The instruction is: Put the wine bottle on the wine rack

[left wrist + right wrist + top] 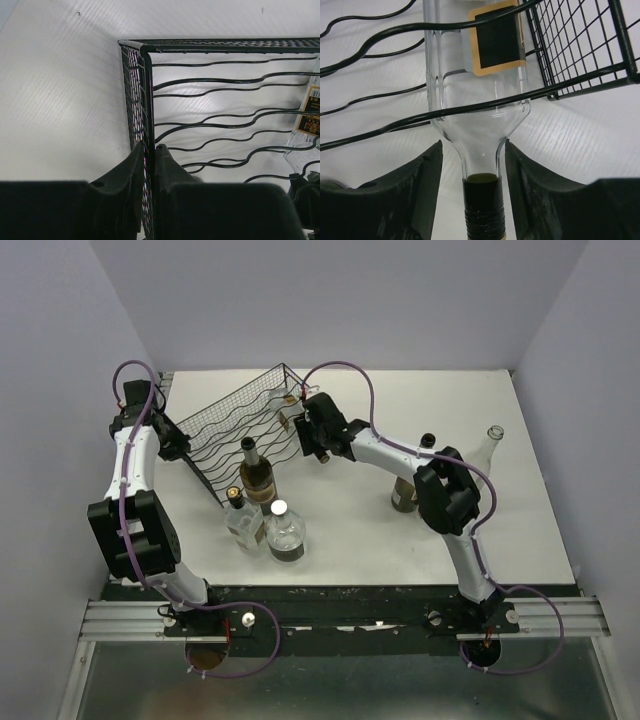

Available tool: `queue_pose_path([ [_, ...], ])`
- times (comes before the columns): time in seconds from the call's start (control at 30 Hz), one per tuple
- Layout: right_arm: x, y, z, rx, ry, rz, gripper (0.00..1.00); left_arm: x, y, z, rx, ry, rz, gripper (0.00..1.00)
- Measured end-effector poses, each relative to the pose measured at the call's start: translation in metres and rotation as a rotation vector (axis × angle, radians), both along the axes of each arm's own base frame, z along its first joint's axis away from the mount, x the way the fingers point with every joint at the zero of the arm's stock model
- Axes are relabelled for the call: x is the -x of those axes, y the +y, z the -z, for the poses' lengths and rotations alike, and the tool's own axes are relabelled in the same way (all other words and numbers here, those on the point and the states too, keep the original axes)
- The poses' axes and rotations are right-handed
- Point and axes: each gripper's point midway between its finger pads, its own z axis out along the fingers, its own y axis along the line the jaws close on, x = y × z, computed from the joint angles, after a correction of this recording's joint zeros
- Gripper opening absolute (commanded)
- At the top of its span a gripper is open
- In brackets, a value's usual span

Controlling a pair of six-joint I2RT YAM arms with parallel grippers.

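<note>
The black wire wine rack (240,425) stands tilted at the back left of the table. A clear wine bottle (475,110) with a black and tan label lies in its wavy wires, its black-capped neck pointing out toward my right gripper (472,150). That gripper is open, with a finger on each side of the neck and a gap showing on both sides. My left gripper (149,150) is shut on the rack's mesh end panel (135,100). Part of the bottle (307,135) shows at the right edge of the left wrist view.
In front of the rack stand a tan-labelled bottle (256,475), a small clear bottle (240,515) and a silver-capped clear bottle (285,530). A dark-capped bottle (405,490) stands partly behind my right arm. A tall clear bottle (487,450) stands at the right.
</note>
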Motion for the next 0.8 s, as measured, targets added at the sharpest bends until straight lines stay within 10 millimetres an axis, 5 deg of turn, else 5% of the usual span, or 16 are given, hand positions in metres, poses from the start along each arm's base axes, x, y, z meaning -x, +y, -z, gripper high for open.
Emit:
queue_pose_path([
  [0.2,-0.004,-0.004,-0.003,0.008,-0.012,0.004,0.79,0.0,0.0,0.0,0.0,0.0,0.0,0.12],
  [0.33,0.0,-0.009,-0.017,0.01,-0.031,0.0,0.88,-0.001,0.0,0.0,0.0,-0.002,0.0,0.27],
  [0.63,0.011,-0.02,-0.14,-0.115,-0.201,-0.019,0.93,-0.015,0.002,-0.026,-0.005,-0.075,-0.002,0.66],
  [0.8,0.031,-0.025,-0.188,-0.178,-0.236,-0.07,0.94,-0.019,0.001,-0.044,-0.016,-0.129,0.006,0.73],
])
